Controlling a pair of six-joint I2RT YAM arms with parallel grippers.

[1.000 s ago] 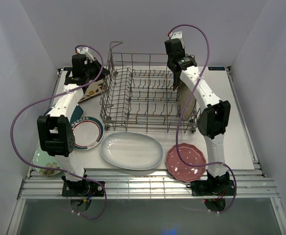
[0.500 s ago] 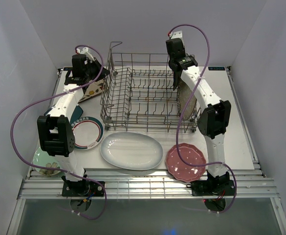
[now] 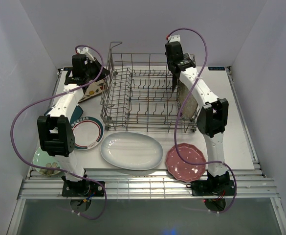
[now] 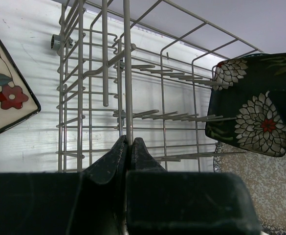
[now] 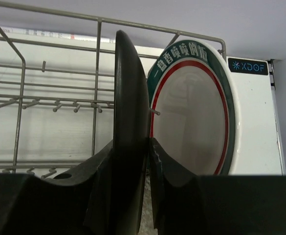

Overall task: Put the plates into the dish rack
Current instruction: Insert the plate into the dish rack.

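Leave the pale green plate (image 3: 46, 164), the teal-rimmed round plate (image 3: 86, 133) and the cream floral square plate (image 3: 95, 89) at the far left for later turns. Use the left gripper (image 4: 129, 143), pressed shut on an upright wire of the dish rack (image 3: 150, 129), as a brace against sliding. Pass over the white oval plate (image 3: 131, 151) lying just in front of the rack. Farther right, watch the right gripper (image 5: 132, 147), straddling the rim of the black floral plate (image 5: 130, 98), upright on edge in the rack's right end; cannot tell whether clamping or slack. Open fully only with that plate seated between tines, clear of the red-and-teal-rimmed plate (image 5: 196, 112) just beside it, then withdraw straight along the plate's plane. Save the pink plate (image 3: 186, 161), flat at the near right, for next.
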